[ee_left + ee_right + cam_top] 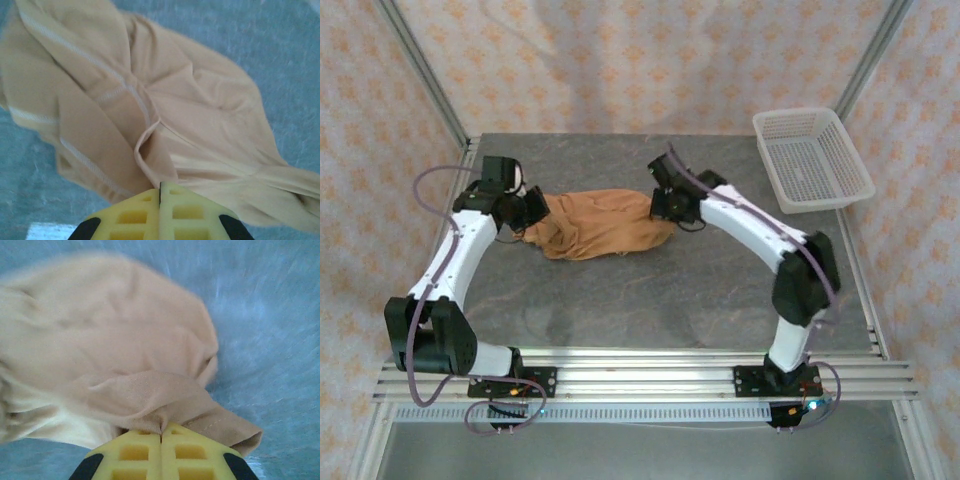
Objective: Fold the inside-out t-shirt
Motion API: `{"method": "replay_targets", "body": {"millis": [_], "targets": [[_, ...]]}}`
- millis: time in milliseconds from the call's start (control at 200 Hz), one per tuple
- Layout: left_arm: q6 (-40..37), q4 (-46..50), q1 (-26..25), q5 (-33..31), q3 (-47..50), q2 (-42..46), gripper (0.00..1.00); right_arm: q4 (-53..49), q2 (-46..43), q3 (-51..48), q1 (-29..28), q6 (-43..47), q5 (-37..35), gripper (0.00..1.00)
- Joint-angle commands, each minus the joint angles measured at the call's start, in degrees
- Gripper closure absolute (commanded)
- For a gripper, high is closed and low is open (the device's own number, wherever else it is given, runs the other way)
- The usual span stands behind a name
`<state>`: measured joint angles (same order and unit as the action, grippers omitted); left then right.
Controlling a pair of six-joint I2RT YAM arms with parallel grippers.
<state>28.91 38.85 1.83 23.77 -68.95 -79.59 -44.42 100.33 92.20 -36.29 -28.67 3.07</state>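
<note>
Grey table (650,300), crumpled inside-out t-shirt (600,225) pinched at both ends.
Left gripper (160,189) and right gripper (161,429) each clench cloth; light, limp fabric, probably best held at hems.

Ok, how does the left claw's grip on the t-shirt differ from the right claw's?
The left claw pinches a fold beside white-stitched seams at the t-shirt's left end; the right claw pinches a plain hemmed edge at its right end. Both are shut on the cloth, which lies bunched between them.

Overhead view from the near side, wrist views close, angled down, all sharing the t-shirt (600,225)
</note>
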Motion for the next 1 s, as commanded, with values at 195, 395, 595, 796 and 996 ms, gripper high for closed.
{"method": "replay_targets", "body": {"millis": [195, 395, 595, 796, 996], "targets": [[-2.4, 6.4, 7.1, 1.2, -9.5, 3.2, 1.00, -4.8, -19.4, 2.6, 11.5, 1.6, 0.2, 1.00], [-0.5, 7.2, 7.1, 3.9, -13.0, 4.5, 1.00, -10.5, -18.9, 9.0, 13.2, 1.1, 10.5, 1.00], [1.3, 9.8, 7.1, 5.3, -19.5, 11.0, 1.00, -16.8, -23.5, 15.7, 13.2, 3.3, 6.7, 1.00], [4.4, 11.4, 7.1, 4.6, -27.0, 18.4, 1.00, -20.4, -28.0, 20.2, 13.1, 2.7, 6.6, 1.00], [4.5, 11.6, 7.1, 3.3, -35.2, 17.6, 1.00, -21.7, -27.1, 24.7, 13.4, 3.8, 1.0, 1.00]]}}
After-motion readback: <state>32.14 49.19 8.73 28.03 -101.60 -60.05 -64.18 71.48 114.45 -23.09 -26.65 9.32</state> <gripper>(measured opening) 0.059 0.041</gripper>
